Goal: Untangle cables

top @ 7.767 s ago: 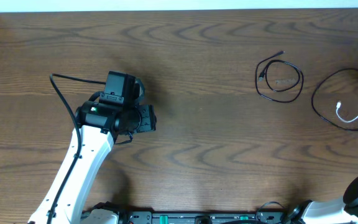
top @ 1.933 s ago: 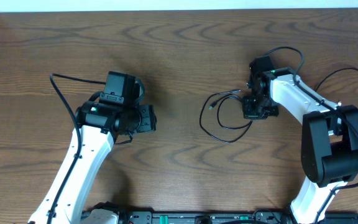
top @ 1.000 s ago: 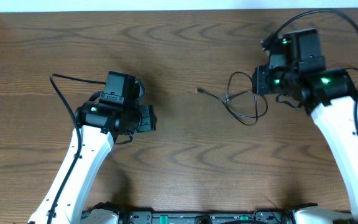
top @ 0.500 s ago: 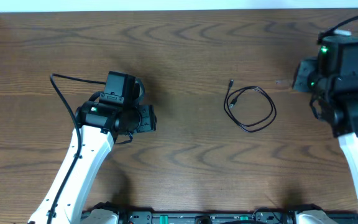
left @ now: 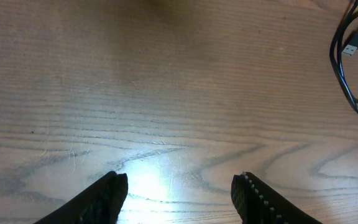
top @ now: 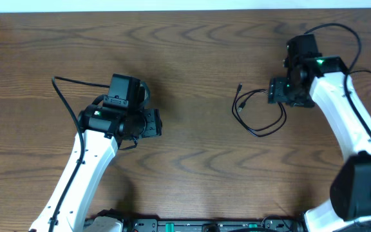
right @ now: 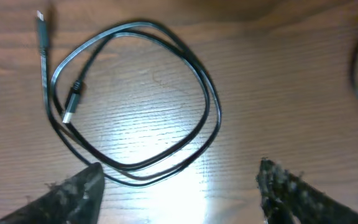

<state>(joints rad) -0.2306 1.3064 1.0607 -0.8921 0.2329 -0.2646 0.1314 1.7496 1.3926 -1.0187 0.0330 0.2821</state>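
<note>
Table (top: 205,51): brown wood grain, smooth, semi-gloss, 1 glare patch. Black cable (right: 211,102): smooth, slightly glossy jacket, looks plastic. Right gripper fingers (right: 73,193): black, matt, rough-edged.

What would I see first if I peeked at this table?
A black cable lies in a loose loop on the right side of the brown wooden table. The right arm's tool hangs open over it, not holding it. On the left, a white robot arm reaches over the wood, with the left tool open too.
</note>
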